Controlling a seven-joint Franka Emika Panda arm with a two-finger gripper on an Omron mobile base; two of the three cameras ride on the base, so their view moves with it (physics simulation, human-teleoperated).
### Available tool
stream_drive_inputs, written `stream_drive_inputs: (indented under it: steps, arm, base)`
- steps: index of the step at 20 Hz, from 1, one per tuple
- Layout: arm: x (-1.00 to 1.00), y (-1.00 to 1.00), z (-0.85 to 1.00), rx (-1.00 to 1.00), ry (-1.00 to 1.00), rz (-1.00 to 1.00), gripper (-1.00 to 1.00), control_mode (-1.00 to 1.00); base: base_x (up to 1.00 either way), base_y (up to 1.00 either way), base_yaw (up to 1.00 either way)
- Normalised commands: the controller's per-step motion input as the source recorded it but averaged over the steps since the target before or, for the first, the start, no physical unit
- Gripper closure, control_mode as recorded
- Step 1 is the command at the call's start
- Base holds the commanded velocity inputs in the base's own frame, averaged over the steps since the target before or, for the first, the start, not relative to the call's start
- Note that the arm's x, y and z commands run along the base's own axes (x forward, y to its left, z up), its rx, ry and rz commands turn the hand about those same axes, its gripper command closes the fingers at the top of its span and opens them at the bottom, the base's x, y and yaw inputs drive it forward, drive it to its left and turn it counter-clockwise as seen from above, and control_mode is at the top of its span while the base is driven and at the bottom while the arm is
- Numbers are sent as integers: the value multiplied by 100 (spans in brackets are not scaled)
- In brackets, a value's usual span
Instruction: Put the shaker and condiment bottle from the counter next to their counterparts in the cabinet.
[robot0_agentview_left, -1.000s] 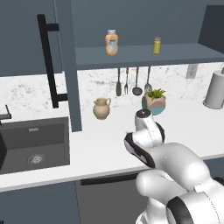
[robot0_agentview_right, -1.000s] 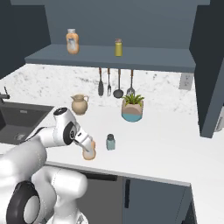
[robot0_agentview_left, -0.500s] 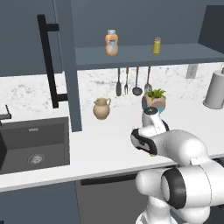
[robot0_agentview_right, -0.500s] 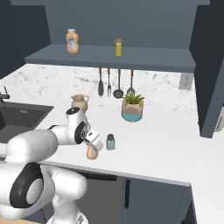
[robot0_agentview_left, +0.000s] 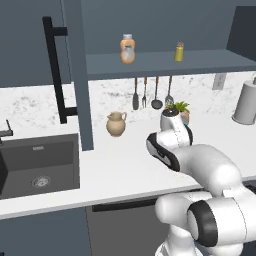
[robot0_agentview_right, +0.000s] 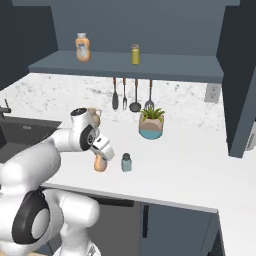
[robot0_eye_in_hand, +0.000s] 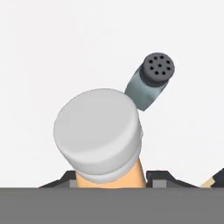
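**Bottle between my jaws, shaker close enough to clip**

I have the jaws (robot0_eye_in_hand: 109, 183) set on either side of the condiment bottle (robot0_eye_in_hand: 98, 131), high on its orange body; the dark finger ends sit near the bottom edge of the hand view, gripping it. The bottle is off the surface (robot0_agentview_right: 190, 170), held between the jaws, cap towards the camera. The shaker (robot0_agentview_right: 127, 162) is just beyond and to one side of the jaws, near the bottle but apart from it.

My worries from here:
- A high hold on a tall bottle may let it swing as I lift.
- Any sideways drift could knock the shaker over.
- The cabinet (robot0_agentview_right: 125, 65) shelf is high; its edge could catch the bottle, or I could bump the counterparts (robot0_agentview_right: 83, 47) already there.
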Motion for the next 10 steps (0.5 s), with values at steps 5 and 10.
stream_drive_inputs:
  steps: [5,10]
  arm:
    - [-29,22,88,0,-16,16,100,-100]
    - [-21,4,85,0,-22,17,100,-100]
  base:
    - [0,0,0]
    - [0,0,0]
